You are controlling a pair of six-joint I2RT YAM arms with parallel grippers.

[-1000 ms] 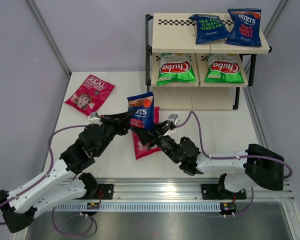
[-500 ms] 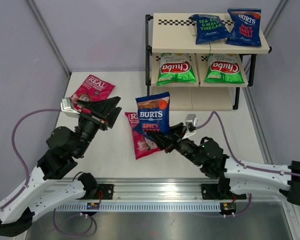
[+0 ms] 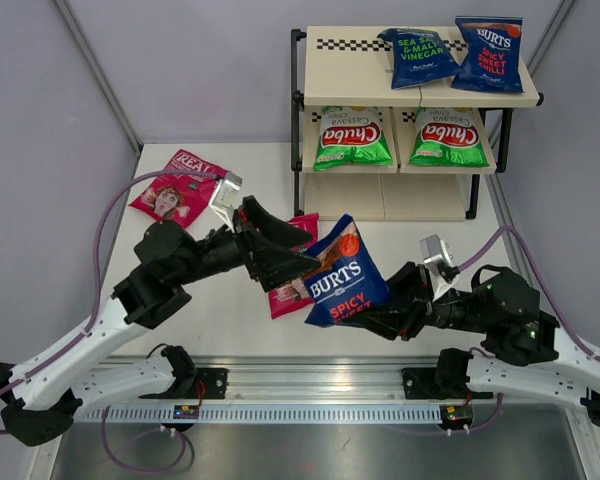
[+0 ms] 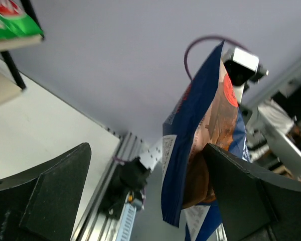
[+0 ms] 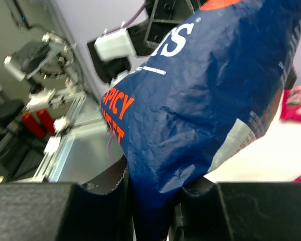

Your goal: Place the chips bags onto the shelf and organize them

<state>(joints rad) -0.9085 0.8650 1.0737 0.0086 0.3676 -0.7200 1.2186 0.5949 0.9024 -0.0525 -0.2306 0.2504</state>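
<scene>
white tabletop (image 3: 230, 325), grey walls all round. the right pincer (image 3: 382, 316) is pinching the bottom edge of a dark blue burts spicy bag (image 3: 345, 283), tilted up clear of the table, i'd guess for carrying to the shelf (image 3: 350, 75) well beyond it. the left pincer (image 3: 305, 250) is open beside the bag's upper left edge, not gripping. a pink real bag (image 3: 285, 295) lies underneath.

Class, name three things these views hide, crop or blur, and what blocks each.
- Top view: the nearer REAL bag, mostly under the BURTS bag and left gripper.
- Right wrist: where the right gripper pinches, covered by that bag; background blurred.
- Left wrist: the bag's front print, seen edge-on; its bottom is cropped.
</scene>
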